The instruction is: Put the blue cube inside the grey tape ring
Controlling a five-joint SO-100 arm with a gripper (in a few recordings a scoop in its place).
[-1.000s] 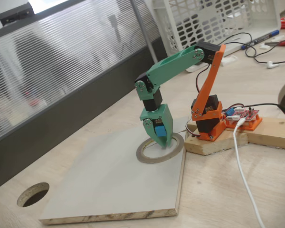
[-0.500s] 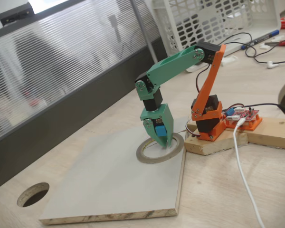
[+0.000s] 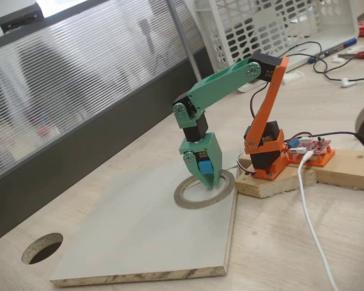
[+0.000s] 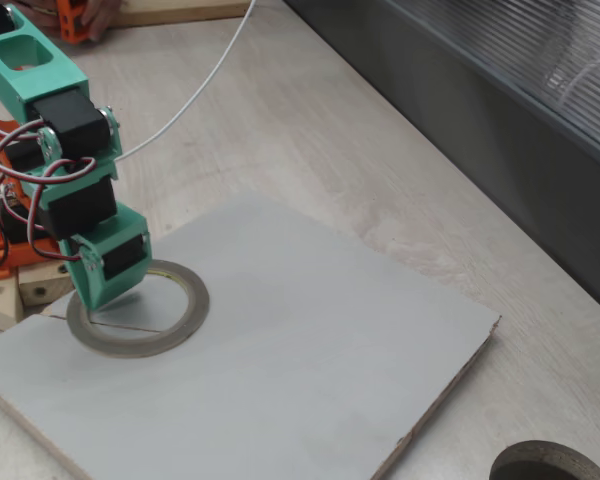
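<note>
Green claw lowered over the grey tape ring, with the release not yet made.

Leftmost in a fixed view lies a dark round hole (image 3: 42, 248) cut in the tabletop (image 3: 279, 254), well apart from the work; the grey board (image 3: 139, 236) carries the grey tape ring (image 3: 185, 201), and the claw (image 3: 201, 177) points down into its opening, closed on the blue cube (image 3: 204, 167), which shows between the fingers above the board. In the other fixed view the claw (image 4: 108, 290) hangs over the far-left part of the ring (image 4: 180, 325). Probable faults: the cube sits close to the ring's rim, so an early release could land it on the tape or let it bounce out; dragging fingers could shift the thin ring.
</note>
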